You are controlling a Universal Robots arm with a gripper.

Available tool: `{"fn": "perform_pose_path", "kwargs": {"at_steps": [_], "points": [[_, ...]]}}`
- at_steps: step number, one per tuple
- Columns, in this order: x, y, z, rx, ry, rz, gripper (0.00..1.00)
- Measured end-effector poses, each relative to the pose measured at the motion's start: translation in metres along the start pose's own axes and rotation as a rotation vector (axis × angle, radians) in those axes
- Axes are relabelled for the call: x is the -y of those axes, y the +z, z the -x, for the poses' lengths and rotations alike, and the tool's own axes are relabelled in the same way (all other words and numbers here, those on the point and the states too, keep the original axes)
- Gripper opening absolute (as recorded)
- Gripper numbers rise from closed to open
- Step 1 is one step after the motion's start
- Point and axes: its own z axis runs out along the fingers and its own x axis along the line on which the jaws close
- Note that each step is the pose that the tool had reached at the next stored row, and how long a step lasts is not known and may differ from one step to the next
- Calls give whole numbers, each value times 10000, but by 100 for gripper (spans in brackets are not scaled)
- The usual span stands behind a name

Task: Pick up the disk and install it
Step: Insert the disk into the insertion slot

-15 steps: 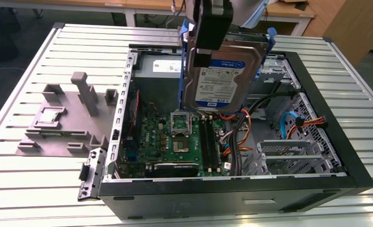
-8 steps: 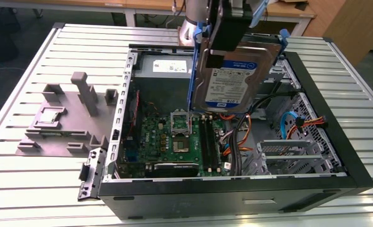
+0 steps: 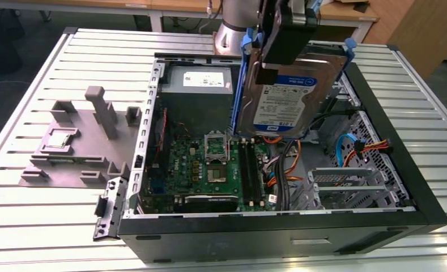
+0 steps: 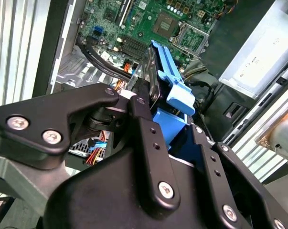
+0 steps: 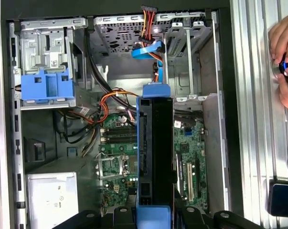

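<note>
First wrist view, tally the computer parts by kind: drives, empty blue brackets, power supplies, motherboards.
disk: 1
empty blue bracket: 1
power supply: 1
motherboard: 1
Total: 4

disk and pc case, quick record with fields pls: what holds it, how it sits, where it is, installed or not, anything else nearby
holder: tool, shut on the disk
pose: on edge, label facing the exterior view
place: in the air over the open case, above the motherboard
installed: no, not seated in any bay
nearby: a person's hand outside the case
</note>
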Motion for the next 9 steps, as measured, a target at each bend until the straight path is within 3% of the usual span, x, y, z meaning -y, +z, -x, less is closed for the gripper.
{"fn": "perform_pose_path", "kwargs": {"at_steps": [5,9], "points": [[-7,19,70,5,-29,1,37],[-15,38,83,14,-67,6,37]]}}
